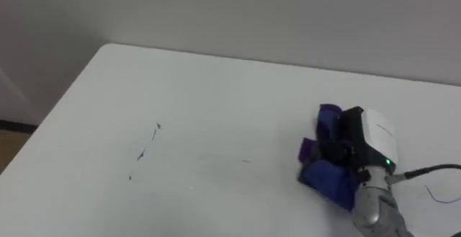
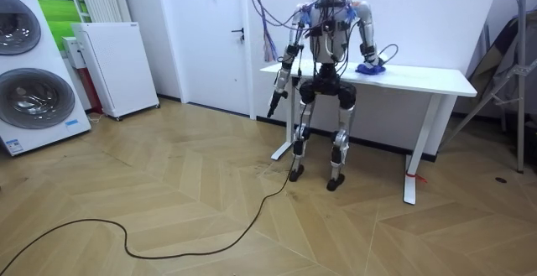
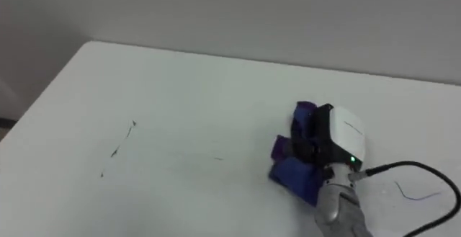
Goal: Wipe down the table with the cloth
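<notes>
On the table (image 1: 180,93), the blue cloth (image 1: 325,178) sits bunched under the right hand (image 1: 371,137) — fingers (image 1: 348,130) curled round it.

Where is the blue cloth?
In the left eye view, the blue cloth lies on the white table, lower right, under the right hand, right of dark marks.

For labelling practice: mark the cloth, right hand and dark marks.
cloth (image 1: 328,179): left eye view, lower fold.
right hand (image 1: 374,140): left eye view, white back.
dark marks (image 1: 142,154): left eye view, middle streak.
</notes>
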Tool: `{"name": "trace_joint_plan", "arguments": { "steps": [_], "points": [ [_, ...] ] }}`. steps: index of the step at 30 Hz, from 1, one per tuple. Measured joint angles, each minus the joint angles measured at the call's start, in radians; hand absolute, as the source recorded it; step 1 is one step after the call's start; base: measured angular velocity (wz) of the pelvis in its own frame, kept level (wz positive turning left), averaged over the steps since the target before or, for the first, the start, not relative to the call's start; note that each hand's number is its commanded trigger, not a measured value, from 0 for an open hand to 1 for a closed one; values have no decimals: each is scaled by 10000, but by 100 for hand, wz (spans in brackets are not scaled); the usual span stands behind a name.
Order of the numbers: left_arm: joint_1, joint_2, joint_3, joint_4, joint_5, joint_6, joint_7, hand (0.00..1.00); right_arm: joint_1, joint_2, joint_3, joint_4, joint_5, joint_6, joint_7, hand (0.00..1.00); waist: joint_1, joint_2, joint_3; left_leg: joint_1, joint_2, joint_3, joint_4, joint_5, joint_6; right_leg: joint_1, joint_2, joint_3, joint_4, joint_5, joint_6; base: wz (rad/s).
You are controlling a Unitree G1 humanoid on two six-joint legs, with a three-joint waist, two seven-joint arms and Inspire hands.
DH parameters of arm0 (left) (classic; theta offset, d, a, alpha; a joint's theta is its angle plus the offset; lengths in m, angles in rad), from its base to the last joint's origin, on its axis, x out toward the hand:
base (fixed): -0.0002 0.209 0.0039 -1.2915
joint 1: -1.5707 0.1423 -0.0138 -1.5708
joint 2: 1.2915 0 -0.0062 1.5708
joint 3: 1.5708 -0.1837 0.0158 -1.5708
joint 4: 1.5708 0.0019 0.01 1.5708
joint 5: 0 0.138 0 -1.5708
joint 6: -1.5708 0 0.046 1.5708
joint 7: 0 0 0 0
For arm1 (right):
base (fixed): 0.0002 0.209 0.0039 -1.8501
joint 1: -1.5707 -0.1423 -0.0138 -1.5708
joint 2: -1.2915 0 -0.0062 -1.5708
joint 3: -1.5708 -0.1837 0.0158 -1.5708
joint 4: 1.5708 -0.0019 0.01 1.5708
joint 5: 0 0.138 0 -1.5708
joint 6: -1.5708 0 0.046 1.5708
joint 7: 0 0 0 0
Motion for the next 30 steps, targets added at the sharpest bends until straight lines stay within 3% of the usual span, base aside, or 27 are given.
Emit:
{"name": "trace_joint_plan", "arguments": {
  "steps": [1,3,4,5,7,9,12,15,16,17,19,20,21,22,23,25,26,27,28,29,30],
  "points": [
    [182,11,172,1,71,2,-24,0,628,-121,-529,88,259,-194,-366,100,-172,-33,-126,18,-59,70,31,-61,106,105,-70,69,-3,-44,51,18],
    [337,43,439,0,67,2,-42,0,1549,-553,-1062,148,719,-484,-893,100,-228,-58,-212,119,-137,299,38,-50,142,176,-127,397,-7,-53,87,4],
    [376,121,463,-33,224,-5,-50,0,2004,-897,-1293,230,1009,-709,-1007,100,-440,-71,-275,48,-216,318,149,-64,183,182,-231,379,17,-57,159,17],
    [302,225,469,-37,500,-106,-55,0,2264,-1109,-1581,384,1213,-865,-1016,100,-691,-118,-286,-122,-272,323,329,-104,250,145,-301,401,31,-56,212,20],
    [105,332,541,-38,743,-421,-51,0,2337,-1265,-1944,752,1442,-895,-1018,100,-793,-116,-351,-226,-381,371,375,-125,303,37,-425,391,55,-13,310,-4],
    [-4,383,552,-153,731,-618,-66,0,2336,-1301,-2022,1049,1433,-891,-1017,100,-788,-212,-363,-182,-410,588,412,-170,432,33,-474,481,39,59,359,-22],
    [-441,380,109,-302,674,-641,-83,0,2150,-1199,-1924,1040,1208,-410,-1017,100,-709,-288,-335,-207,-467,675,792,-396,598,23,-576,464,232,155,387,-19],
    [-1165,386,-700,210,649,-582,131,0,1242,-1048,-1450,825,510,775,-1018,100,-419,-234,-232,-443,-331,1058,1506,-850,693,-423,-664,114,1012,149,380,-60],
    [-1529,340,-1060,537,528,-576,206,0,864,-921,-1229,591,243,1284,-1004,100,-109,-112,-174,-615,-314,1132,1845,-1129,789,-813,-755,-224,1446,212,288,-113],
    [-1822,296,-1277,817,338,-525,268,0,434,-664,-830,351,24,1619,-984,100,166,4,-106,-772,-215,1170,2128,-1298,865,-1297,-863,-906,2057,336,103,-114],
    [-2091,306,-1490,1223,11,-464,404,0,-281,-61,-128,64,-616,1988,-800,100,227,113,-34,-1027,-21,1229,2464,-1451,909,-1985,-1208,-1843,3270,514,-24,-62],
    [-2371,340,-1727,1469,-70,-461,495,0,-474,330,368,-270,-1067,2196,-545,100,379,139,-31,-1075,131,1384,2500,-1470,903,-2340,-1507,-1972,4562,439,51,-21],
    [-2460,341,-1814,1497,-110,-485,503,0,-569,469,631,-444,-1190,2262,-392,100,572,153,-34,-1075,174,1460,2482,-1464,881,-2434,-1657,-1940,5017,438,53,-25],
    [-2581,344,-1909,1496,-241,-606,483,0,-1126,614,1207,-473,-1338,2282,-50,100,1045,217,0,-1122,226,1597,2491,-1466,811,-2566,-1875,-1799,5352,456,60,-53],
    [-2628,343,-1905,1488,-218,-671,470,0,-1954,773,1759,-373,-1396,2336,390,100,1366,353,114,-1298,290,1579,2619,-1493,741,-2794,-1816,-1646,5196,466,78,-52],
    [-2751,343,-1910,1506,-278,-672,423,0,-3024,829,2463,-268,-1366,2319,912,100,1554,543,219,-1808,365,1281,2707,-1433,652,-3068,-1749,-1581,4976,298,204,19],
    [-2845,356,-1904,1492,-394,-705,413,0,-3558,833,2625,-103,-1320,2254,1043,100,1549,547,241,-2119,337,1138,2703,-1282,597,-3174,-1929,-1211,4425,40,336,67],
    [-2850,368,-1903,1451,-446,-704,404,0,-3781,845,2625,8,-1284,2220,1076,100,1556,546,238,-2236,304,1019,2686,-1217,553,-3138,-2038,-1052,3960,6,383,74],
    [-2813,448,-1902,1359,-545,-680,389,0,-4040,852,2642,147,-1130,2151,1156,100,1578,495,227,-2393,306,756,2571,-1067,331,-3008,-2268,-956,2936,49,402,75],
    [-2809,588,-1770,1273,-629,-626,354,0,-4088,853,2641,172,-965,1955,1182,100,1538,270,158,-2434,339,438,2368,-931,97,-2759,-2324,-970,1932,515,386,76],
    [-2811,671,-1674,1170,-611,-597,344,0,-4049,861,2640,175,-917,1791,1173,100,1487,130,151,-2440,353,275,2278,-896,-39,-2648,-2348,-965,1620,853,566,82]
  ]
}}
